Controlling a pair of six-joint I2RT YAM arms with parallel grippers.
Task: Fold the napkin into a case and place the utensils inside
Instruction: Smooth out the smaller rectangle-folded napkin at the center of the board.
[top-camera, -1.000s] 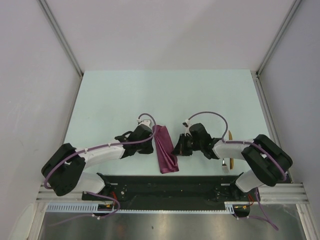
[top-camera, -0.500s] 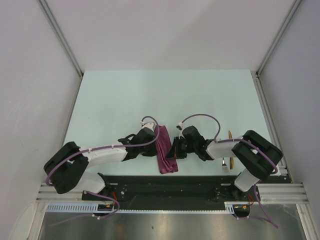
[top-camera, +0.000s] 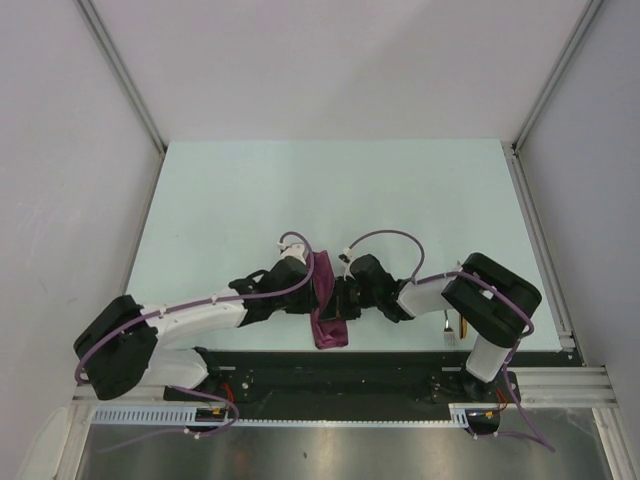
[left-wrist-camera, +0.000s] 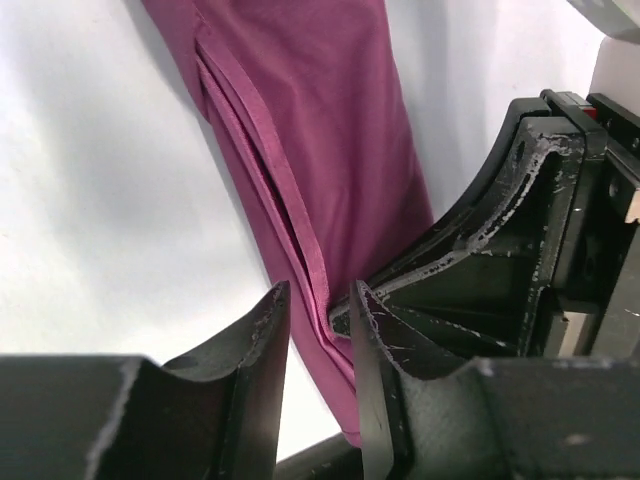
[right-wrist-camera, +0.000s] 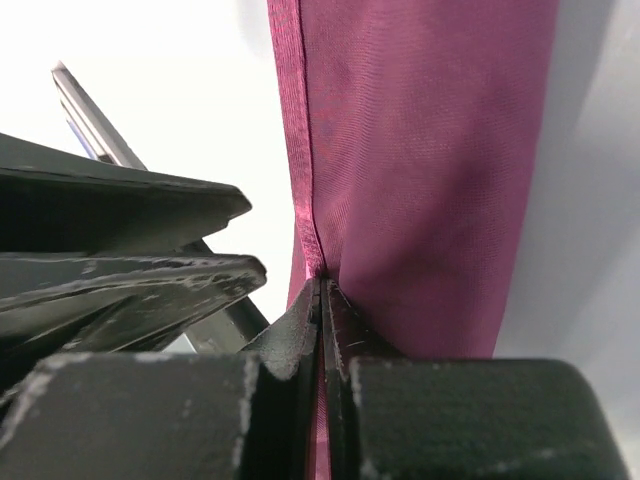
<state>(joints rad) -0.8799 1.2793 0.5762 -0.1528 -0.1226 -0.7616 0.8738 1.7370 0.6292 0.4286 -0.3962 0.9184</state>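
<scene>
Overhead view of a pale worktop with both arms meeting near its front edge. The left hand sits at the left edge of the napkin. Its fingers are spread with a clear gap, and the cloth's hemmed edge runs into that gap unpinched. The napkin is folded into a narrow plum-magenta strip that lies flat between the two hands, running from mid-worktop toward the front edge. The right hand meets the strip from the opposite side, its fingers pressed together and pinching the napkin's hem. At far right, well apart from the cloth, a golden-yellow piece and a silver piece lie partly hidden under the right arm.
</scene>
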